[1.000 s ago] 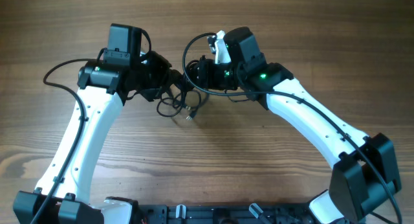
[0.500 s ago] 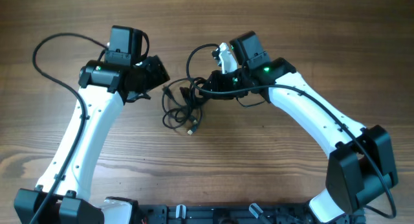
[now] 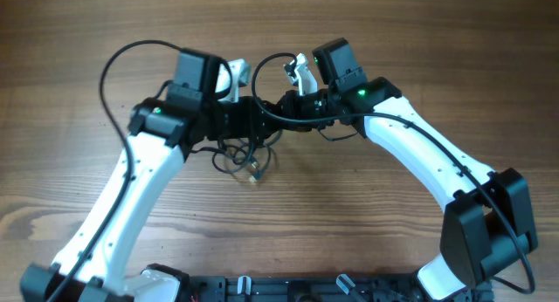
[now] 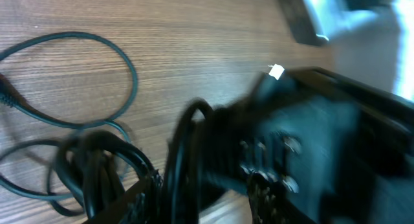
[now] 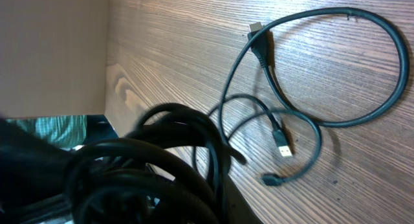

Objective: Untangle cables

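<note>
**Overhead view.** I see the thin black flexible cables (image 3: 236,152) lying as a small tangled clump on the brown wood-grain table (image 3: 376,223), near its middle, between the two white arms. A metal-tipped plug (image 3: 253,174) sticks out of the clump on the side nearest the arm bases. The left gripper (image 3: 243,119) and the right gripper (image 3: 278,110) meet over the far edge of the clump, close beside one another. Black strands run up toward both, but the dark gripper bodies hide the fingers. I cannot tell whether either claw is wide, narrow or clamped on a strand. A thicker black wire (image 3: 113,66) arcs from the left arm out over the table.

**Right wrist view.** A dense bundle of black strands (image 5: 162,153) fills the near corner, close to the lens. Beyond it, loose loops (image 5: 317,15) lie flat on the wood, the largest one rounded. A silver flat plug (image 5: 283,145) lies outside that loop, and a second plug (image 5: 257,31) lies at its rim.

**Left wrist view.** The picture is blurred. A single loop (image 4: 71,35) lies flat on the wood, and a knotted mass (image 4: 97,166) sits beside a black body that I cannot identify.
</note>
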`<state>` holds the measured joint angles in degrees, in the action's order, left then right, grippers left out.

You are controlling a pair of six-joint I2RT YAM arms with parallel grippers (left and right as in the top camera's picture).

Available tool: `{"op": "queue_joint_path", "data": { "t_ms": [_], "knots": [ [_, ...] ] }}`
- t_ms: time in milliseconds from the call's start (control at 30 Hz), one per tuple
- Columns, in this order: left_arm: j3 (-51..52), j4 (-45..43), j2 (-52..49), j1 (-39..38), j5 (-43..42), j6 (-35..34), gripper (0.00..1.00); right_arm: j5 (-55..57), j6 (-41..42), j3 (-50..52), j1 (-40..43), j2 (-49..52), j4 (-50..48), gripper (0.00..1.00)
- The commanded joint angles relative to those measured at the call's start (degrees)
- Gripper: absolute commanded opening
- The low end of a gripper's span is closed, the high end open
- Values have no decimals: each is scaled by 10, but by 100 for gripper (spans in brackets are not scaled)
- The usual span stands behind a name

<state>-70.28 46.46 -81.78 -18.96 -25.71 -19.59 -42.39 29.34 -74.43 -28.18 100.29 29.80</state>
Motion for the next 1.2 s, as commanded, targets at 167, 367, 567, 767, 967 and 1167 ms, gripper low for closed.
{"op": "queue_joint_path", "data": {
  "t_ms": [167, 367, 567, 767, 967, 1167],
  "knots": [
    [13, -2, -49, -3, 107, -26, 21, -31, 6, -3, 2, 1, -6, 4],
    [13, 34, -49, 2, 163, -42, 4, -82, 35, -3, 39, -8, -36, 18],
    [13, 43, -49, 2, 137, -64, 4, -190, 96, -3, 83, -15, -137, 47],
    [13, 12, -49, 20, 46, -63, 4, -81, 14, -3, 83, -15, -29, 50],
    [13, -2, -49, 32, -59, 32, 4, -86, -15, -3, 83, -15, -96, 43],
    [13, -26, -49, 32, -83, 17, 4, -85, -19, -3, 64, -14, -102, 24]
  ]
}}
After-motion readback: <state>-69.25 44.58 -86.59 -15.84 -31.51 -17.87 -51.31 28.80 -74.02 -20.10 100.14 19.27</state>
